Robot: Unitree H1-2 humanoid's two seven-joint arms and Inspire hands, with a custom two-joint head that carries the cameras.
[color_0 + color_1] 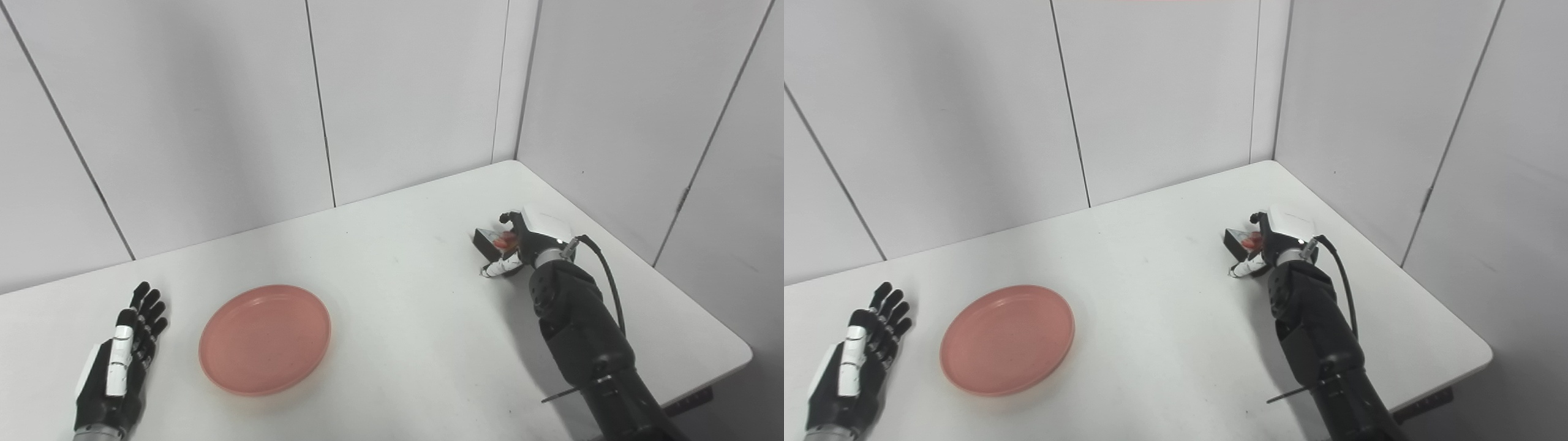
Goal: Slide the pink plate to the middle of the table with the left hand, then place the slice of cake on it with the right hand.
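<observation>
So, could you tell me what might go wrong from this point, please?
1. The right hand is at the slice of cake, fingers around it; whether the grip is firm cannot be seen, so the slice might slip or tip on lifting.
2. The pink plate sits left of the table's middle, so the carry across is fairly long.
3. The left hand lies open beside the plate, apart from it; nothing steadies the plate if the cake lands hard.
</observation>
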